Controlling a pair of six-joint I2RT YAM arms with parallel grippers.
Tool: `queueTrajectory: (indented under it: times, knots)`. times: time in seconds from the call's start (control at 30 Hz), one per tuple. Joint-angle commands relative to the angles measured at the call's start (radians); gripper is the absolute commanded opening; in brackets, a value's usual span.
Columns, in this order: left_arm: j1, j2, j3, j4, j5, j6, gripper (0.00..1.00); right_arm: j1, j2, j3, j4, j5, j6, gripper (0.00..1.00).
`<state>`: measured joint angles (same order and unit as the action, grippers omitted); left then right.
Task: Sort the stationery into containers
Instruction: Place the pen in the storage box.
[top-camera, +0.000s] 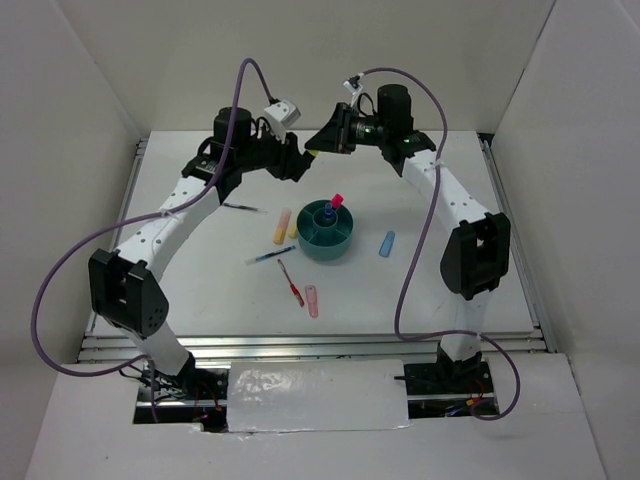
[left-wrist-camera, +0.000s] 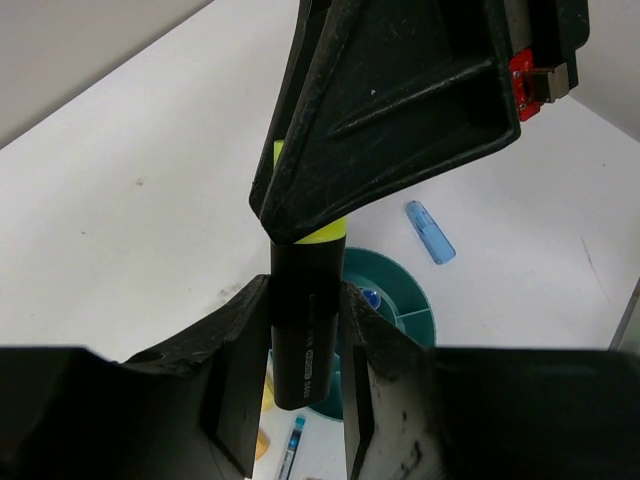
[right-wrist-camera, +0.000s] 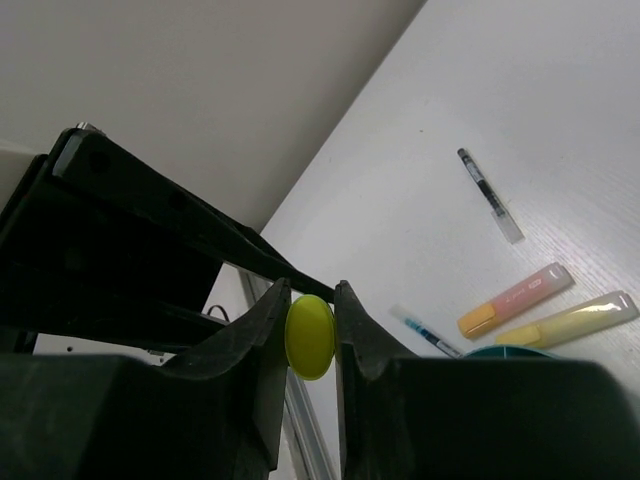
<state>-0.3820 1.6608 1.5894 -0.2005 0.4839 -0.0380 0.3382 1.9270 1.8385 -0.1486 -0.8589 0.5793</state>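
Left tool (left-wrist-camera: 304, 292): jaws closed narrow on the black barrel of a marker (left-wrist-camera: 305, 345), which is held in the air above the far part of the bench (top-camera: 430, 290). Right tool (right-wrist-camera: 311, 292): jaws closed on the yellow end (right-wrist-camera: 310, 338) of the same marker, with both fingers touching it. The two tools meet tip to tip, beyond the bowl (top-camera: 328, 250) and slightly to its left.

Bowl contents: one pink marker (top-camera: 337, 200) standing tilted in a compartment, and a blue-capped bottle (top-camera: 327, 212) near the centre.

Bench, left of the bowl: yellow marker (top-camera: 293, 230) just beside it, orange marker (top-camera: 282, 226) next to that, dark pen (top-camera: 240, 207) further left.

Bench, nearer and left of the bowl: blue pen (top-camera: 270, 257), red pen (top-camera: 290, 282), second pink marker (top-camera: 312, 301).

Bench, right of the bowl: light-blue marker (top-camera: 386, 244), lying apart from it.
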Motion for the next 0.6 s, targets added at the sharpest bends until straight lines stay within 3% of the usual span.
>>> queueTrajectory:
  times: [0.0,0.03,0.1,0.2,0.27,0.3,0.57]
  knots:
    - [-0.018,0.017,0.05,0.033,0.061,-0.019,0.1,-0.014,-0.006,0.005,0.092,-0.019,0.021,0.13]
    - [-0.02,0.019,0.052,0.032,0.052,-0.025,0.25,-0.015,-0.008,0.005,0.092,-0.02,0.019,0.09]
    - [-0.023,0.024,0.055,0.03,0.041,-0.034,0.34,-0.024,-0.013,0.001,0.084,-0.022,0.008,0.01]
    - [-0.018,0.028,0.057,0.026,0.012,-0.033,0.5,-0.047,-0.019,-0.016,0.078,-0.026,-0.004,0.0]
    - [-0.012,0.025,0.055,0.024,-0.005,-0.045,0.9,-0.06,-0.02,-0.019,0.058,-0.04,-0.031,0.0]
    - [0.001,0.025,0.052,0.024,-0.007,-0.049,0.99,-0.07,-0.022,-0.018,0.043,-0.048,-0.051,0.0]
    - [0.123,0.014,0.001,0.073,0.039,-0.114,0.99,-0.166,-0.042,-0.033,-0.196,-0.029,-0.424,0.0]
